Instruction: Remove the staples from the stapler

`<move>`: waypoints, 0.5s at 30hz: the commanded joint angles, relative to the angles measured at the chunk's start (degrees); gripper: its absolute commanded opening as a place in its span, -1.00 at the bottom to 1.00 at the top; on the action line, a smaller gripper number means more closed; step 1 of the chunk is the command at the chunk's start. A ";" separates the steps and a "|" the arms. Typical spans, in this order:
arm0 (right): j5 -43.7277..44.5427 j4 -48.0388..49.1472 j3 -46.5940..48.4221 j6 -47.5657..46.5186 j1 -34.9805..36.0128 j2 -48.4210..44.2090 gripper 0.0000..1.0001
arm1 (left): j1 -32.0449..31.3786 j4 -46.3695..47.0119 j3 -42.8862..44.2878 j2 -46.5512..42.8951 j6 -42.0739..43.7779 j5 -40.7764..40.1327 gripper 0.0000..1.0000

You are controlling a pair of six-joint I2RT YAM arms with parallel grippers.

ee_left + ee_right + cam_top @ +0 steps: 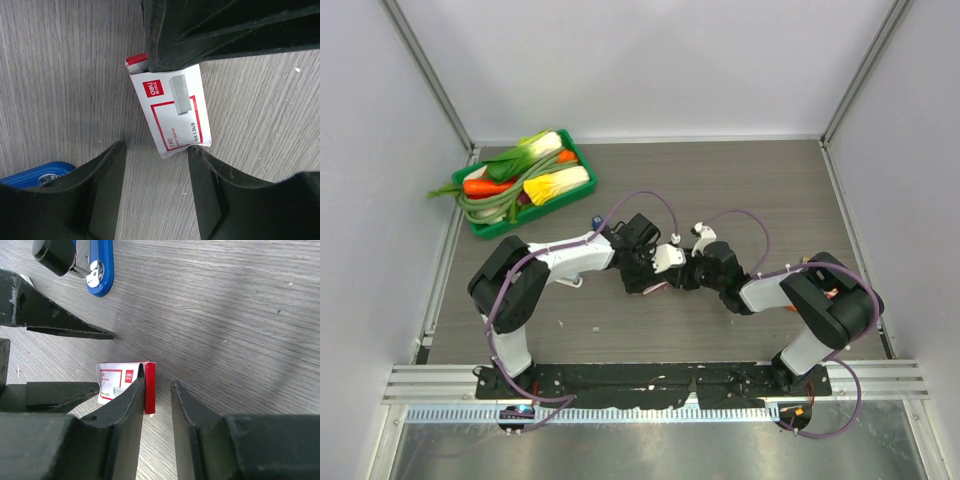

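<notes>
The small blue stapler (97, 267) lies on the wooden table, with a black part (52, 252) at one end. It also shows in the left wrist view (35, 173) and as a blue speck in the top view (595, 222). Neither gripper holds it. A flat red-and-white staple box (175, 107) lies between both grippers. My left gripper (156, 147) is open, one fingertip (196, 150) touching the box's corner. My right gripper (158, 377) is open, one finger (131, 400) lying over the box (150, 385), whose red side sits in the gap.
A green tray (478, 222) of toy vegetables stands at the back left. Both arms meet at the table's middle (670, 265). Grey walls enclose the table on three sides.
</notes>
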 commanded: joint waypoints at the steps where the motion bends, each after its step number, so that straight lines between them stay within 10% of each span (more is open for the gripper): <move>1: -4.67 1.40 -0.56 0.13 1.21 -0.31 -0.27 | -0.91 5.87 2.47 1.93 -0.89 0.54 0.12; 15: 9.12 -16.52 -1.09 -0.31 -0.02 -7.61 0.03 | -0.82 0.16 2.38 -4.67 -1.95 2.29 0.28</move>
